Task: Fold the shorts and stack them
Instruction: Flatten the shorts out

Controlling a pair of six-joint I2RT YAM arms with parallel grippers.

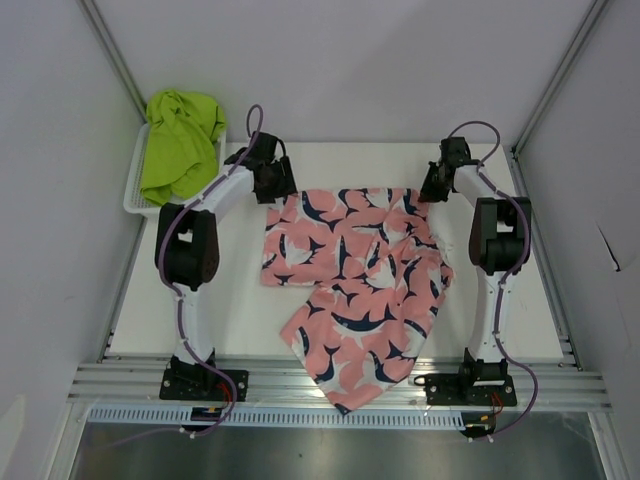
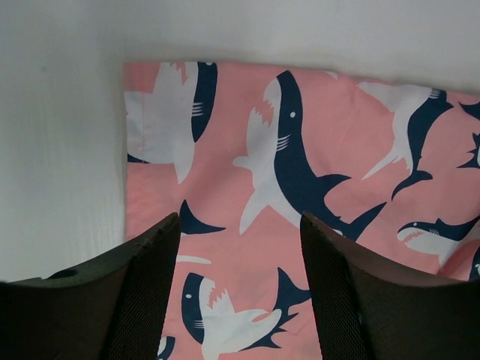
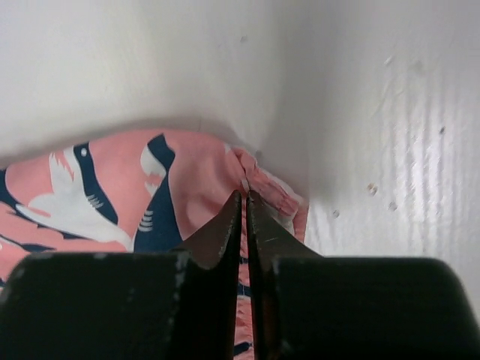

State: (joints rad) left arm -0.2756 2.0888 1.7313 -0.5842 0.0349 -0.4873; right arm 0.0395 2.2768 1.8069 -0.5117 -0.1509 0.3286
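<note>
Left gripper (image 1: pixel 272 180) hangs with its jaws standing wide apart over the far left corner of the pink shark-print shorts (image 1: pixel 350 290). In the left wrist view its two dark fingers (image 2: pixel 150 277) frame the cloth below them, with nothing between them. That corner lies flat on the white table (image 1: pixel 240 310), its left hem straight and its top edge running level across the view.

Right gripper (image 1: pixel 432 185) sits at the far right corner of the same shorts. In the right wrist view its jaws are pressed nearly together, only a thin slit showing between them. Their tips (image 3: pixel 244 196) meet on a puckered bit of the pink edge, so they appear pinched on the cloth. A shadow lies along that edge on the table.

From above, the pink shorts are spread in the middle of the table between the two arms. The far part lies fairly flat as a wide band. The near part runs diagonally toward the front rail, rumpled in the middle, and its lowest corner hangs over the table's near edge.

Lime green shorts (image 1: pixel 180 140) lie crumpled in a heap on the white mesh basket (image 1: pixel 133 200) at the far left, draped over its rim and well apart from the pink pair. Neither gripper is near them.
</note>
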